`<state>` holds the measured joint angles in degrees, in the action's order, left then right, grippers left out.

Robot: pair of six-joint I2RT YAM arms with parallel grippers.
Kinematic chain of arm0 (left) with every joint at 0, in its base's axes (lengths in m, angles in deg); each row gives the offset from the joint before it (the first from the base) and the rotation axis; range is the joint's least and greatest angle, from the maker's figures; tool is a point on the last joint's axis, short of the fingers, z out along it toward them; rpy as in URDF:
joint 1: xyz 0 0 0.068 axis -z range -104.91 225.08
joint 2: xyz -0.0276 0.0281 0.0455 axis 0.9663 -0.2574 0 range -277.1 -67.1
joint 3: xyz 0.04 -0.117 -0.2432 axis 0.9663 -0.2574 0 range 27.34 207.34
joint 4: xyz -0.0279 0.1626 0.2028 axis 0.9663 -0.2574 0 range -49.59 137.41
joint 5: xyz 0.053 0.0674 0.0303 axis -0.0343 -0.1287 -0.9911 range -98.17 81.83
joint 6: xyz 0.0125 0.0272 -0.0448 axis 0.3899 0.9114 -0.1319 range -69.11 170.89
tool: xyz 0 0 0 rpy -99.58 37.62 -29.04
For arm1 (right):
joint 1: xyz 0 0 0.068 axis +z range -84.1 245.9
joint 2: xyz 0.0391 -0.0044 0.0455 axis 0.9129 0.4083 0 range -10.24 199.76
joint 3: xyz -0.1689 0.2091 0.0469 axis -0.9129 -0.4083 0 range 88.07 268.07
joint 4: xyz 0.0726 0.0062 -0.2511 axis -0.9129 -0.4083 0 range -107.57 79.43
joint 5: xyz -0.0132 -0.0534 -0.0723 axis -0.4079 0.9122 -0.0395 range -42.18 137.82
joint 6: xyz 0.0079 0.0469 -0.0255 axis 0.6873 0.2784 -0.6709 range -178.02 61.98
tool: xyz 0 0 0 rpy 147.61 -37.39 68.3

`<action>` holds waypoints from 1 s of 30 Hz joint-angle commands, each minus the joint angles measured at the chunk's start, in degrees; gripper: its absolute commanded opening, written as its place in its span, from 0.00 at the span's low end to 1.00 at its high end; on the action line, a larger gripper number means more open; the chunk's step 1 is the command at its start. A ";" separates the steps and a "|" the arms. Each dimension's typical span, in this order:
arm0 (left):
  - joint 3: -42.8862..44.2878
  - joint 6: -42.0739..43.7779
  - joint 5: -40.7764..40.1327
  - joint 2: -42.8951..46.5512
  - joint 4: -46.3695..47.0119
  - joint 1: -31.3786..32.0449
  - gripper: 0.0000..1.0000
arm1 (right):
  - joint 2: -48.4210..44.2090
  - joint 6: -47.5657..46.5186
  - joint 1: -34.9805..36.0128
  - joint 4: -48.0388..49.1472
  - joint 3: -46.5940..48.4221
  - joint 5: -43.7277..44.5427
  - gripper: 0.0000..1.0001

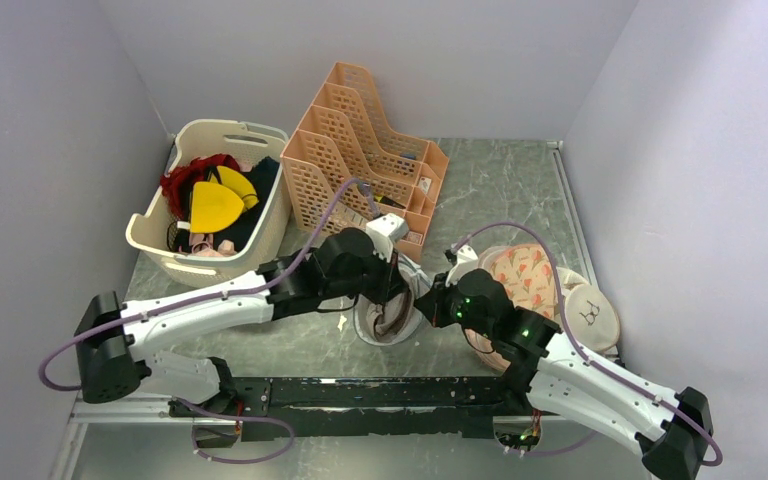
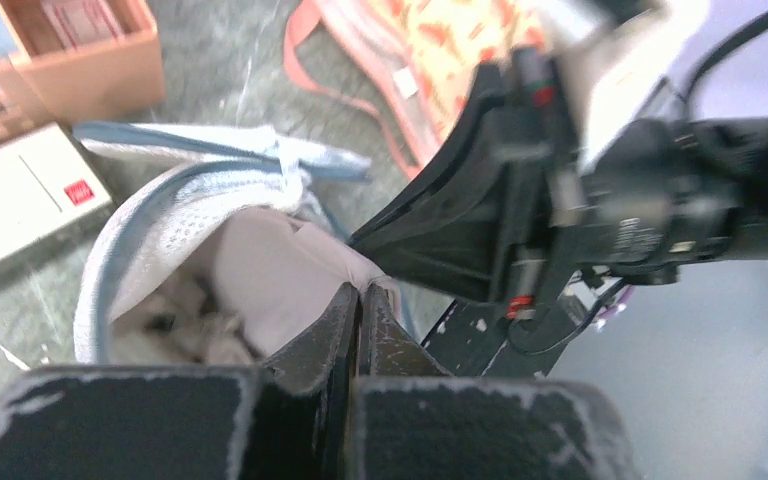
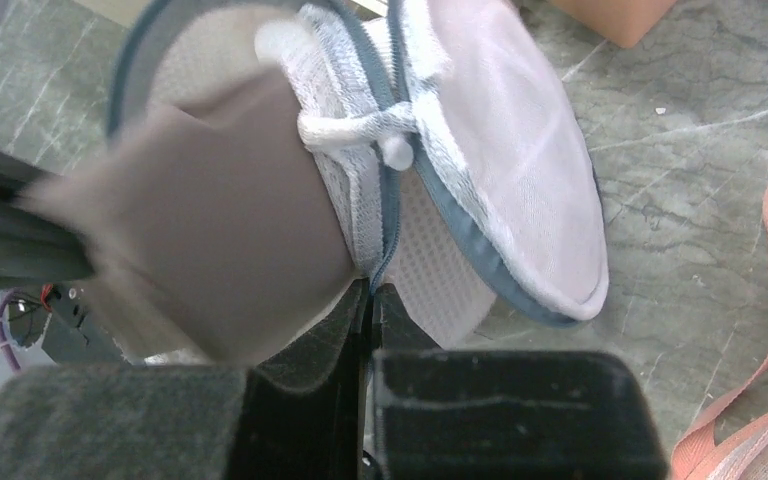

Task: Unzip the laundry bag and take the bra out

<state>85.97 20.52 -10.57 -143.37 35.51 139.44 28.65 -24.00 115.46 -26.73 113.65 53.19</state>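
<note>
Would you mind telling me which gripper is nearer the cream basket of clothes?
Left. The left gripper pinches the bra inside the laundry bag, on the side facing the basket; the right gripper holds the bag's opposite edge.

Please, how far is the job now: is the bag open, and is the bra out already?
Done: the laundry bag is unzipped, and its lid flap hangs open. In hand: the right gripper is shut on the bag's rim, and the left gripper is shut on the bra, which bulges out of the opening. Left: to pull the bra fully clear of the bag.
</note>
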 commanded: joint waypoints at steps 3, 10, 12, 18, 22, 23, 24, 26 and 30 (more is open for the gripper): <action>7.53 4.69 -2.24 4.24 -0.75 0.15 0.07 | 1.06 -0.35 -0.07 0.14 -0.61 0.00 0.00; 10.19 5.95 -3.65 7.66 -2.17 0.15 0.07 | 0.72 -0.10 -0.06 0.03 -0.83 -0.20 0.00; 10.80 5.64 -2.92 8.60 -1.83 0.07 0.07 | 0.65 -0.01 -0.07 -0.04 -0.78 -0.09 0.00; 12.61 6.96 1.38 11.74 1.01 -0.26 0.07 | 1.29 -0.27 -0.06 0.08 -0.58 -0.17 0.00; 17.00 11.37 -2.56 13.14 -3.45 -0.50 0.07 | 1.48 -0.26 -0.07 -0.24 -0.23 -0.31 0.00; 17.83 12.58 -4.00 13.95 -4.42 -0.59 0.07 | 1.32 -0.27 -0.08 -0.15 -0.32 -0.34 0.00; 18.44 13.13 -5.26 15.00 -4.89 -0.70 0.07 | 1.15 -0.27 -0.08 -0.11 -0.42 -0.29 0.00; 18.56 14.31 -5.24 17.76 -3.24 -1.24 0.07 | 1.02 -0.19 -0.05 -0.18 -0.40 -0.18 0.00; 22.58 19.20 -7.34 20.55 -5.00 -1.27 0.07 | 1.39 -0.18 -0.03 -0.21 -0.43 -0.34 0.00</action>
<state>103.04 33.68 -14.22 -125.77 31.03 138.50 30.14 -24.00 115.46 -26.76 113.65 53.14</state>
